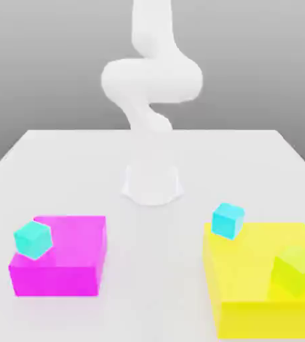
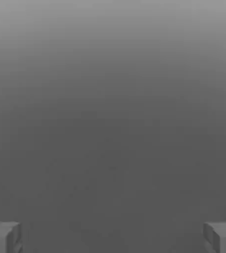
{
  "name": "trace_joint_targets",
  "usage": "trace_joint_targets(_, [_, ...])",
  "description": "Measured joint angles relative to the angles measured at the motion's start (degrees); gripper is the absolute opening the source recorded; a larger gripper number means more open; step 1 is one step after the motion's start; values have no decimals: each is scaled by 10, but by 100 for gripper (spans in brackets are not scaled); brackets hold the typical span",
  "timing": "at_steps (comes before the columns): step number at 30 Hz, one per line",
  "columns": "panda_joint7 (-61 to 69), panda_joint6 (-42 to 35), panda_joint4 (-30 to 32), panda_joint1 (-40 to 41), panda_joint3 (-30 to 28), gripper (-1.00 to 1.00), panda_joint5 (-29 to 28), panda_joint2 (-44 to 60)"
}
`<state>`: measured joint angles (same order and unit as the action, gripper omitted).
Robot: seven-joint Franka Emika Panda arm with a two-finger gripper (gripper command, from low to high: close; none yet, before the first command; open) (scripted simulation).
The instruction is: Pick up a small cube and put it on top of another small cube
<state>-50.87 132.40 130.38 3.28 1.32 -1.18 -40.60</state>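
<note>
Small cubes [image 1: 33, 240] [image 1: 227, 220] [image 1: 295, 270], well apart from gripper [image 2: 113, 237]

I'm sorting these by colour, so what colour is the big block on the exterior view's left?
Magenta; the block shows best in the exterior view.

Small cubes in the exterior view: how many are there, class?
3: a turquoise cube on the magenta block; a cyan cube and a lime cube at the yellow block.
</note>
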Motion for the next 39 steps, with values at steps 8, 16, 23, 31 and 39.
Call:
trace_joint_targets(8, [-169, 20, -46, 91, 30, 0, -46, 170])
trace_joint_targets(16, [-330, 39, -90, 148, 24, 0, -86, 337])
trace_joint_targets(23, [-446, 60, -128, 189, 1, 0, -84, 479])
trace_joint_targets(31, [-542, 89, -169, 220, -30, 0, -24, 636])
trace_joint_targets(39, [-583, 156, -210, 252, -33, -100, 34, 792])
